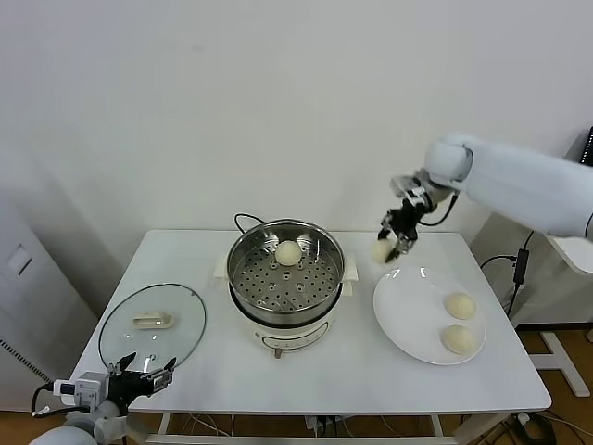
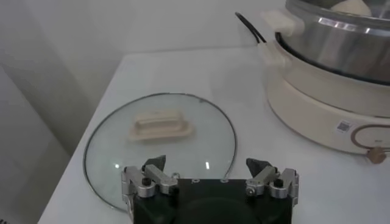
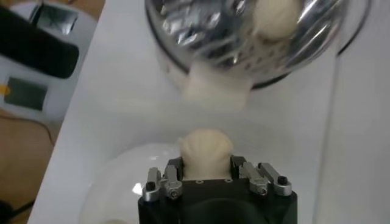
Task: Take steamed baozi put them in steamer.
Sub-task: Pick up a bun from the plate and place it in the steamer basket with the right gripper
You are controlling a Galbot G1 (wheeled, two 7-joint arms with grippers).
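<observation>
right gripper [image 1: 394, 247] pinches a baozi [image 1: 381, 251] above plate [image 1: 408, 324] rim, to carry to steamer [image 1: 243, 264] | left gripper [image 2: 210, 178] spread, idle by glass lid [image 2: 109, 152]

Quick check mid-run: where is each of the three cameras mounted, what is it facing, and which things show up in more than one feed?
Head: looks down on white table; both arms show.
Left wrist: open left gripper over round glass lid.
Right wrist: right gripper shut on cream-white baozi above white plate.
Shared: shiny steel steamer in all three; lid in head and left.
</observation>
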